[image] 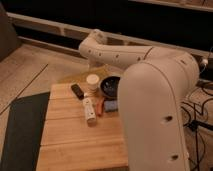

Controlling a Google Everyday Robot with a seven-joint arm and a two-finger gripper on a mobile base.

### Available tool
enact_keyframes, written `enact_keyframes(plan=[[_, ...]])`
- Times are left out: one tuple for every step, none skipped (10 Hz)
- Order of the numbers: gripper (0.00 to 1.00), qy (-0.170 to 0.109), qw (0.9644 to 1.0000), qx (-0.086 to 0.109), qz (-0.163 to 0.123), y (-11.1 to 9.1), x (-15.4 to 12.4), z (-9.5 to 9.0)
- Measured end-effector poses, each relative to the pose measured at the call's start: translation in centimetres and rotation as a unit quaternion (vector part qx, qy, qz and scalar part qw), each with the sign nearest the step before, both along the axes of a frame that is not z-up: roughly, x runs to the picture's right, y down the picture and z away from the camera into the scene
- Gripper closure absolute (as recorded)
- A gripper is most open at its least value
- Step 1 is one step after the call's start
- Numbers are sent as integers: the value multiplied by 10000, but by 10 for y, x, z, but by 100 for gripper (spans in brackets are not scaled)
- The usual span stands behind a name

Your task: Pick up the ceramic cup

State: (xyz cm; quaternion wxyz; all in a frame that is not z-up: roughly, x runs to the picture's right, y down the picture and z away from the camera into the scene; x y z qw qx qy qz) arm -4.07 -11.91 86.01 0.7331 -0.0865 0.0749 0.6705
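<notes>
The ceramic cup (92, 81) is small, cream-beige and round-rimmed. It stands upright on the wooden table (75, 140) near the far edge, just left of the wide dark bowl (111, 86). My white arm sweeps in from the lower right and bends at the top left. My gripper (91, 64) hangs at the arm's end, just above and behind the cup, mostly lost against the pale floor. The cup stands free on the table.
A black block (77, 90) lies left of the cup. A white bottle-like object (89, 110) lies in front of it, with an orange item (101, 106) and a blue item (111, 105) beside it. A dark mat (22, 130) lies left of the table. My arm covers the table's right side.
</notes>
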Motion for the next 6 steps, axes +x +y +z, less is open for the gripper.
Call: enact_keyframes(plan=[[35, -101, 9999, -95, 96, 6, -2, 13], [35, -140, 9997, -169, 123, 9, -1, 21], [35, -156, 9993, -328, 116, 17, 5, 35], [35, -150, 9990, -413, 88, 21, 9, 43], [35, -146, 9987, -482, 63, 24, 11, 48], [35, -159, 9981, -595, 44, 29, 10, 57]])
